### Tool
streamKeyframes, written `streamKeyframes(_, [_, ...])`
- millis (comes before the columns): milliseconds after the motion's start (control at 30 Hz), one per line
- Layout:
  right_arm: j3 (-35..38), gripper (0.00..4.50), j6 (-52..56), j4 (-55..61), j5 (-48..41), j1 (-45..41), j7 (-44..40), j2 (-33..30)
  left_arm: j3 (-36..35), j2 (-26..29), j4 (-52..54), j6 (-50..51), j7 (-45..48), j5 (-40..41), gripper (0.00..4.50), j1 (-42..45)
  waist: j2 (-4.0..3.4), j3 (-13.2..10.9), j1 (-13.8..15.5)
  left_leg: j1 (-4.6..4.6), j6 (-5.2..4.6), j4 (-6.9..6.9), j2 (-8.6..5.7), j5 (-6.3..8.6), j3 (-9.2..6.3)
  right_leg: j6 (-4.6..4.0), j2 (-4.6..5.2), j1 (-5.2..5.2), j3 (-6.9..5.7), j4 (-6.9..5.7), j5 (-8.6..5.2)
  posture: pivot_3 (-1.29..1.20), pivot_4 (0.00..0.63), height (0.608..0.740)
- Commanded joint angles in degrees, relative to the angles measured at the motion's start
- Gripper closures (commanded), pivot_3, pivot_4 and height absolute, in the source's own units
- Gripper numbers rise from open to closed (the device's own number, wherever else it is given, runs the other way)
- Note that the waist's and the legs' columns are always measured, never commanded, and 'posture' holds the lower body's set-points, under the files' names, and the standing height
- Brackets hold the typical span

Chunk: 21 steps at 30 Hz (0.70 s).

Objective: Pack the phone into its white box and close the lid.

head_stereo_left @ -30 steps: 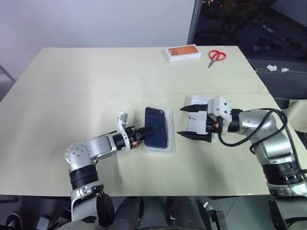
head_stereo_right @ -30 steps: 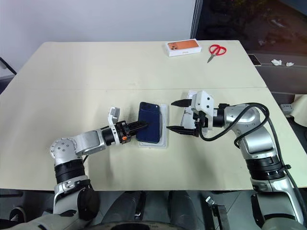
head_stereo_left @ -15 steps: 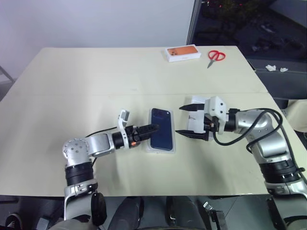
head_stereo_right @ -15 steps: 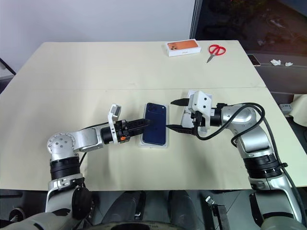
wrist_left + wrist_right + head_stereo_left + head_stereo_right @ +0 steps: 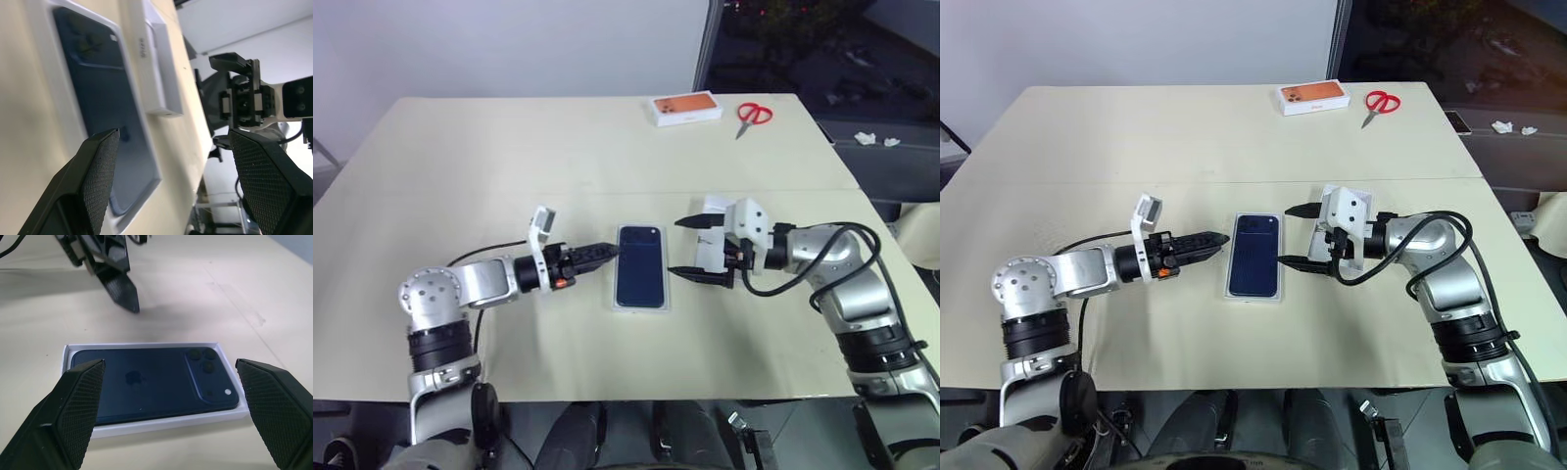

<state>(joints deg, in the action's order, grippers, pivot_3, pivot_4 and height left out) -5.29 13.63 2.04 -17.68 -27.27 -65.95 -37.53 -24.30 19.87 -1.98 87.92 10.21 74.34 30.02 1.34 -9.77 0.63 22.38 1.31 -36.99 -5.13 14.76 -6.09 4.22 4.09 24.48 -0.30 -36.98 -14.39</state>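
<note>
Phone seated in the box; lid not yet on.

Head views: the phone point(image 5: 640, 266) lies flat inside the box point(image 5: 641, 305), back up, on the worktop point(image 5: 509, 157). The left gripper point(image 5: 1217, 238) hangs just left of the box, the right gripper point(image 5: 680, 249) just right of it, over the lid point(image 5: 710, 242); both spread, holding nothing. Left wrist view: lid point(image 5: 157, 78) lies beside the box. Right wrist view: phone point(image 5: 151, 383) sits square, so the lid should be brought level and lowered evenly.
</note>
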Motion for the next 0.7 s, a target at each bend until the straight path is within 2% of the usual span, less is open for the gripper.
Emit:
streamKeyframes(33, [0.4, 0.00, 0.3, 1.2, -0.8, -1.1, 0.2, 0.3, 0.6, 3.6, 2.5, -4.1, 5.3, -1.6, 0.78, 0.6, -0.01, 0.0, 0.0, 0.00, 0.00, 0.00, 0.00, 0.00, 0.00, 0.00, 0.00, 0.00, 0.00, 0.00, 0.00, 0.00, 0.150, 0.740])
streamKeyframes(333, [-0.5, 0.00, 2.3, 2.4, 0.0, -1.1, 3.1, 2.7, 10.9, 11.8, 4.5, -20.5, 20.0, -16.5, 0.78, -1.1, -0.05, 0.0, 0.0, 0.00, -0.02, 0.02, 0.00, 0.01, 0.00, -0.02, 0.01, 0.00, 0.01, 0.02, 0.00, 0.00, 0.150, 0.740])
streamKeyframes(500, [-1.3, 0.00, 1.5, 1.9, 1.5, -1.0, 4.5, 3.0, 16.9, 14.2, 6.2, -27.8, 26.9, -23.4, 0.78, -3.0, -0.10, -0.1, 0.0, 0.02, -0.22, 0.02, 0.00, 0.13, 0.01, -0.02, 0.03, 0.01, 0.01, 0.04, 0.00, 0.00, 0.150, 0.740])
streamKeyframes(567, [-1.5, 0.00, 2.6, 2.7, 0.7, -0.8, 4.2, 3.2, 16.0, 13.0, 4.4, -26.5, 26.9, -22.2, 0.78, -2.0, -0.13, -0.1, 0.0, 0.03, -0.31, 0.02, 0.00, 0.18, 0.00, -0.02, 0.03, 0.01, 0.01, 0.04, 0.00, 0.00, 0.150, 0.740])
streamKeyframes(600, [-1.6, 0.26, 3.0, 2.9, 0.5, -0.7, 4.2, 3.2, 15.9, 12.5, 3.7, -26.5, 27.0, -22.3, 0.72, -1.6, -0.13, -0.1, 0.1, 0.03, -0.34, 0.02, 0.00, 0.20, 0.00, -0.02, 0.03, 0.01, 0.01, 0.04, 0.00, 0.00, 0.150, 0.740])
streamKeyframes(667, [-1.6, 0.87, 2.9, 2.6, 0.8, -0.8, 4.6, 3.6, 15.0, 11.3, 2.4, -25.8, 27.1, -21.4, 1.29, -0.7, -0.13, -0.1, 0.1, 0.03, -0.42, 0.01, 0.00, 0.24, 0.00, -0.02, 0.03, 0.01, 0.01, 0.04, 0.00, 0.00, 0.150, 0.740])
streamKeyframes(700, [-1.6, 1.35, 2.5, 2.3, 1.2, -1.0, 4.9, 3.6, 15.0, 10.8, 2.2, -26.3, 27.0, -21.7, 1.62, -0.2, -0.13, -0.1, 0.1, 0.03, -0.43, 0.00, 0.00, 0.25, 0.00, -0.02, 0.03, 0.01, 0.01, 0.04, 0.00, 0.00, 0.150, 0.740])
